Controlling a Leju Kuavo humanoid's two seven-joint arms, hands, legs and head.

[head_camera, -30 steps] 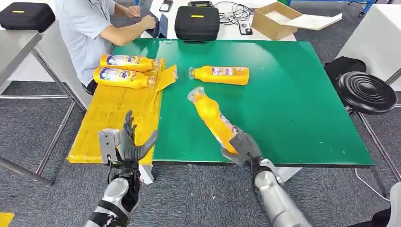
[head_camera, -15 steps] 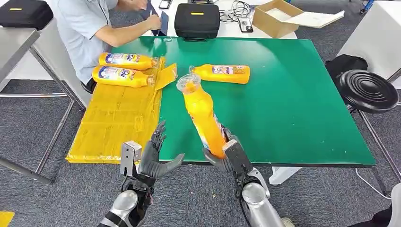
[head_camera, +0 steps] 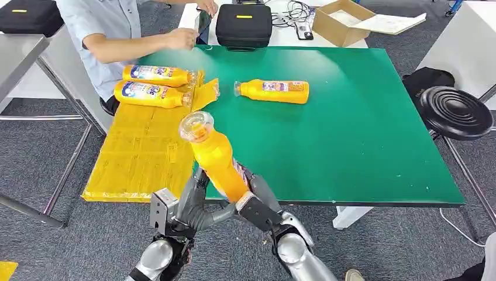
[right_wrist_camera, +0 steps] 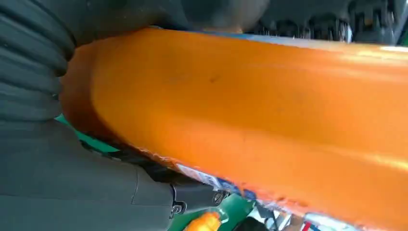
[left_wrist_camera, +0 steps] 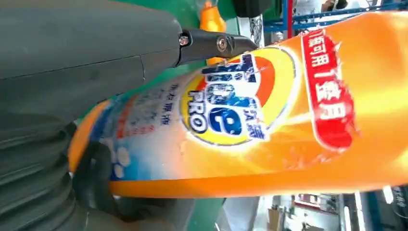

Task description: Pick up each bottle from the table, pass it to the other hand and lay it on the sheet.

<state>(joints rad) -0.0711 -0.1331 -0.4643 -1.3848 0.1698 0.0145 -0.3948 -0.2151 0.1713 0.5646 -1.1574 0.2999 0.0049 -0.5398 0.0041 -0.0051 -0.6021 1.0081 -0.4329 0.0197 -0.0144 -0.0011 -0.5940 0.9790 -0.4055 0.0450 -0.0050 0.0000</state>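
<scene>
Head view, surroundings: a green table [head_camera: 362, 117] with a yellow sheet [head_camera: 140, 152] laid over its left edge. Two orange bottles lie side by side at the sheet's far end, the far sheet bottle [head_camera: 157, 74] and the near sheet bottle [head_camera: 152, 94]. A third, the table bottle [head_camera: 274, 91], lies on its side on the bare green top, just right of the sheet's turned-up corner.
Head view, people and clutter: a person [head_camera: 111, 41] in a light shirt sits at the far left corner, forearm over the table edge. Beyond the table are a black case [head_camera: 243, 26] and an open cardboard box [head_camera: 345, 22]; a black stool [head_camera: 456, 113] stands to the right.
Head view, held bottle: the held bottle [head_camera: 215, 155] is off the table at the near edge, tilted, clear cap up and leaning toward the sheet.
Head view, hands: the right hand [head_camera: 260, 206] grips the bottle's base. The left hand [head_camera: 192, 206] is at the lower body from the other side, fingers raised along it; it has not closed.
Left wrist view: the bottle's label lies across the palm, a dark fingertip [left_wrist_camera: 231, 44] on it; the hand is open.
Right wrist view: the orange body sits tight against the hand, which is wrapped around it.
</scene>
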